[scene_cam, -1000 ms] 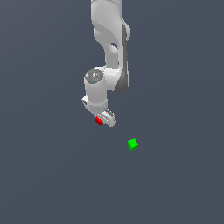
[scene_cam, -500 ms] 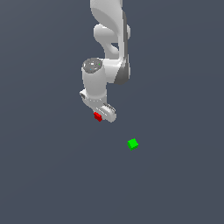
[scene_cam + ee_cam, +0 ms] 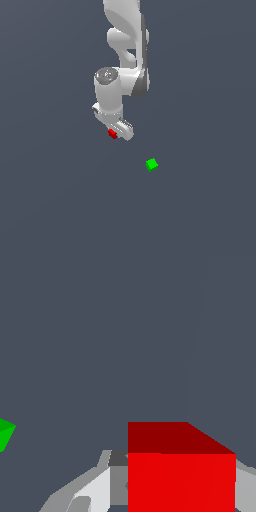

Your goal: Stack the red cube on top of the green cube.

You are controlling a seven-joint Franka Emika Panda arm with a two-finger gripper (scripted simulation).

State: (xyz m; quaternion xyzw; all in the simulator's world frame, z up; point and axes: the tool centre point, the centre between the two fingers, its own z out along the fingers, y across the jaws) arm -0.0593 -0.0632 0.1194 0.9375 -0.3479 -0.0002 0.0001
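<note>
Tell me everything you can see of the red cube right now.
The red cube is a tiny, plain, bright red block with flat, unmarked faces, a side face shaded darker. It sits between the fingers of the white pincer, which is shut on it; in the wrist view grey finger parts flank both its sides. In the exterior view only a small red patch shows under the pincer. It is well apart from the green cube, which lies toward the exterior view's right and lower in that picture.

You see the small bright red cube (image 3: 112, 133) raised, well apart from the small bright green cube (image 3: 152, 164) lying lower toward the exterior view's right.
</note>
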